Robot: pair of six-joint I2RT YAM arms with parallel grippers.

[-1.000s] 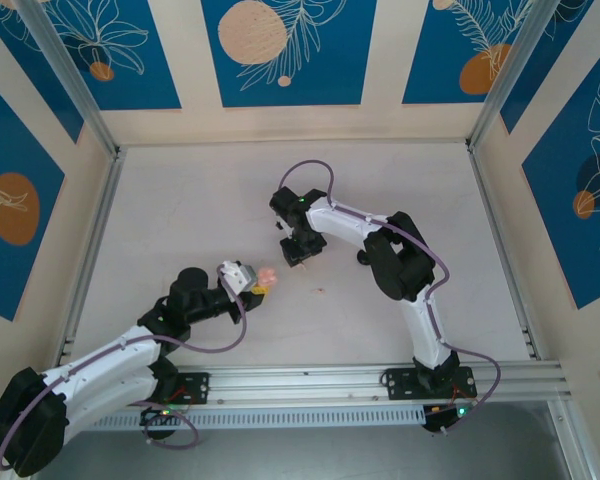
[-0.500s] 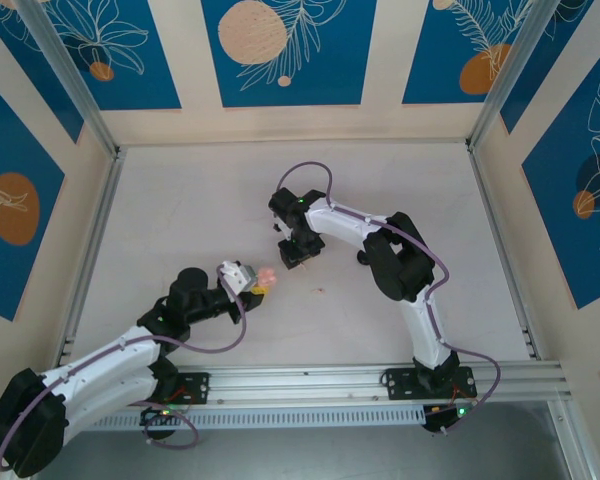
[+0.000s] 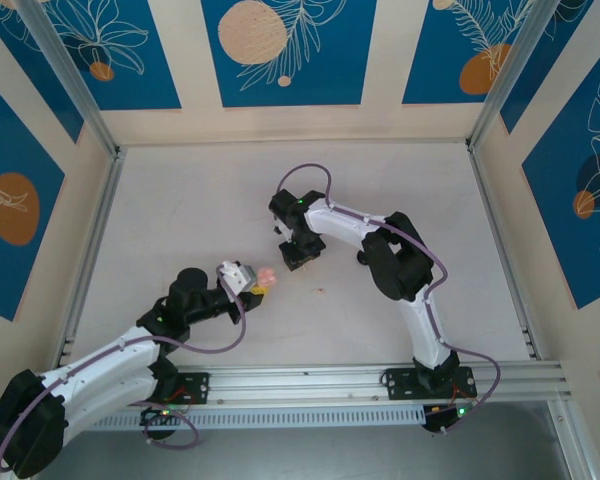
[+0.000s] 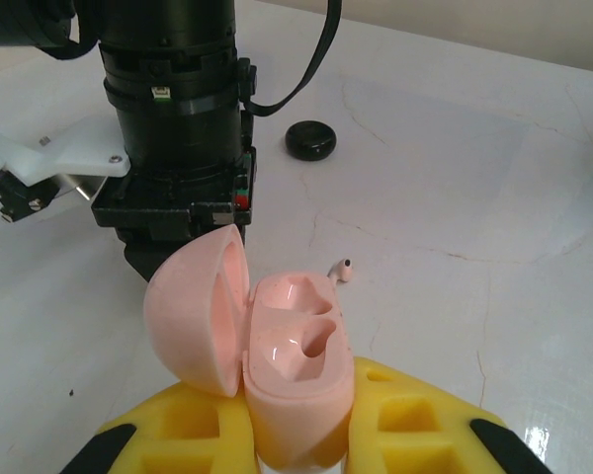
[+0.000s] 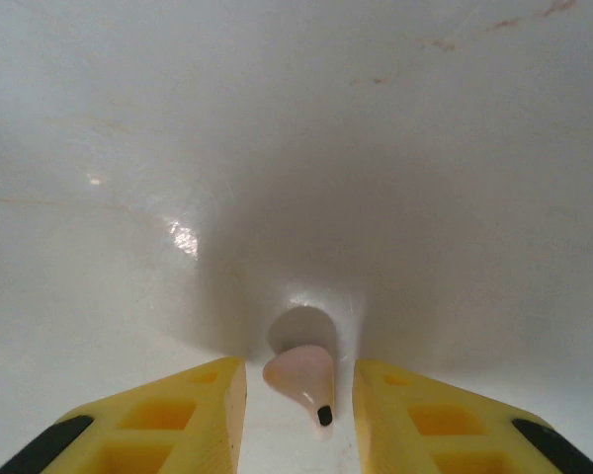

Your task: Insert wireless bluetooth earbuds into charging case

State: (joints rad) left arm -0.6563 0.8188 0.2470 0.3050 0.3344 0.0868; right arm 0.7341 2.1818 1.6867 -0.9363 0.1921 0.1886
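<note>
The left gripper (image 4: 298, 410) clamps the open pink case (image 4: 295, 341); both sockets are empty. The right gripper (image 5: 295, 370) jaws stand apart astride one pink earbud (image 5: 300, 377) on the table (image 5: 277, 118). A second pink earbud (image 4: 342, 269) lies to the right of the case.

A pale, faintly cracked bench (image 3: 180, 200) spreads around the left gripper (image 3: 262, 282) and right gripper (image 3: 299, 263), fenced beyond them by aluminium rails (image 3: 90, 240) and cream walls (image 3: 380, 60) bearing blue panels (image 3: 330, 50) with white leaf outlines and orange discs (image 3: 252, 32), evenly lit.
</note>
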